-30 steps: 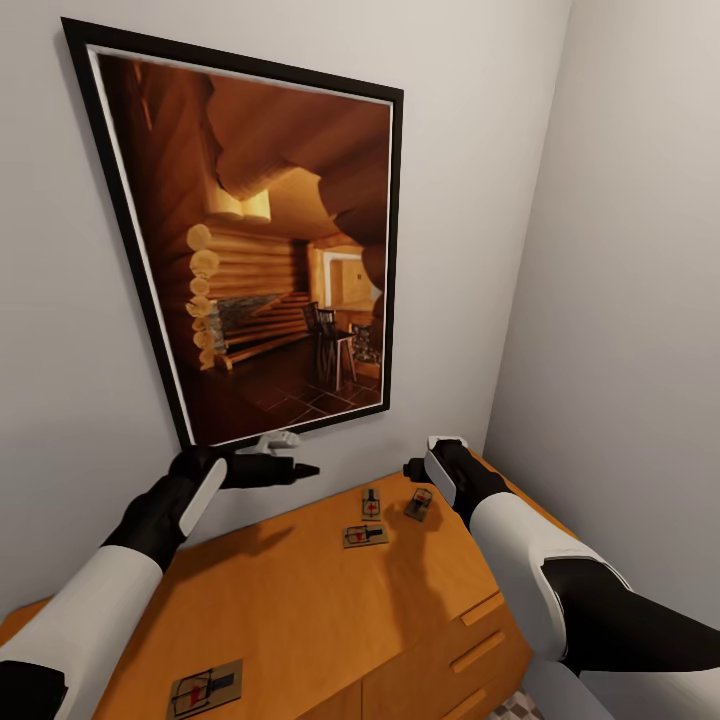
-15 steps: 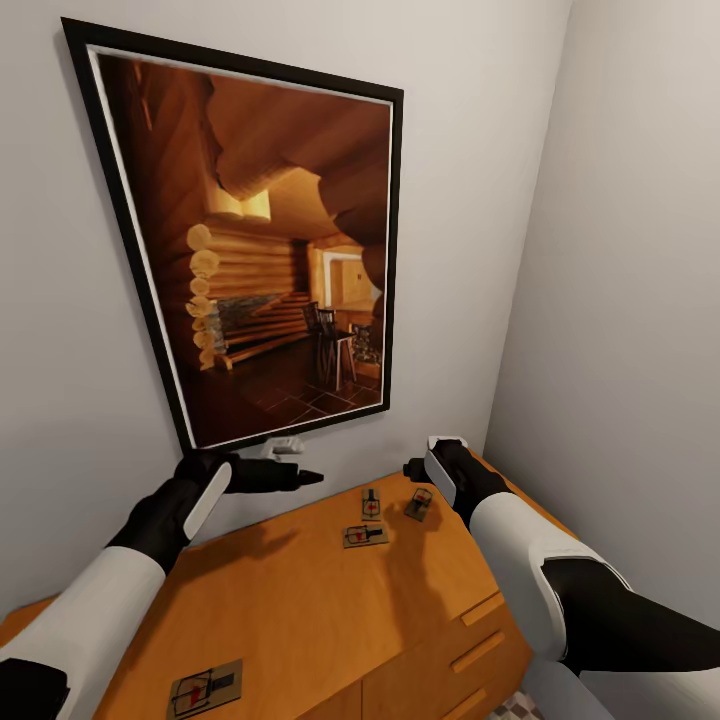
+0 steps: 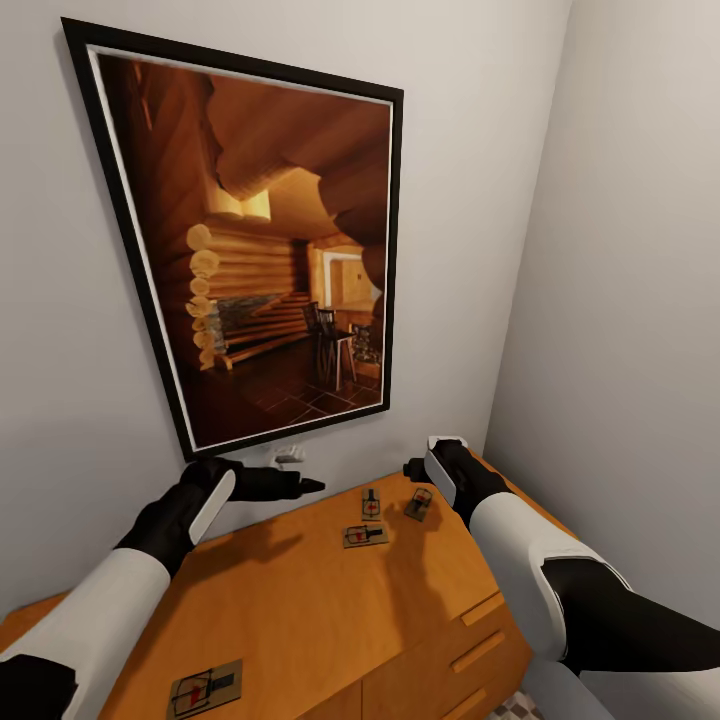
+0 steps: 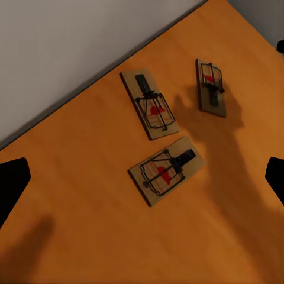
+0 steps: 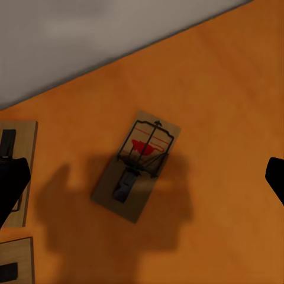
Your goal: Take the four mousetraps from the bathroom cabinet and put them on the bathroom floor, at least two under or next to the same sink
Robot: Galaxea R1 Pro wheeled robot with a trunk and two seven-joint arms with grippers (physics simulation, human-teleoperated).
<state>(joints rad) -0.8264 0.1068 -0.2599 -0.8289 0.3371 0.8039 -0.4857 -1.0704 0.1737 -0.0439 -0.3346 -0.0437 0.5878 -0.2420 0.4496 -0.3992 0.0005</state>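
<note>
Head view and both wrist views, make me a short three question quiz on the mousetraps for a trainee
1. How many mousetraps lie on the cabinet top?
2. True or false: the right gripper is shut on a mousetrap.
3. Which lies closest under the right gripper: A) the trap nearest the cabinet's front edge, B) the rightmost trap of the far cluster, C) a trap on the floor?

Key:
1. Four: three clustered near the wall, one apart at the front.
2. False; its fingers are spread, holding nothing.
3. B.

Four mousetraps (image 3: 365,535) (image 3: 371,503) (image 3: 419,503) (image 3: 206,687) on one cabinet (image 3: 300,610); one framed picture (image 3: 265,250); two arms.
</note>
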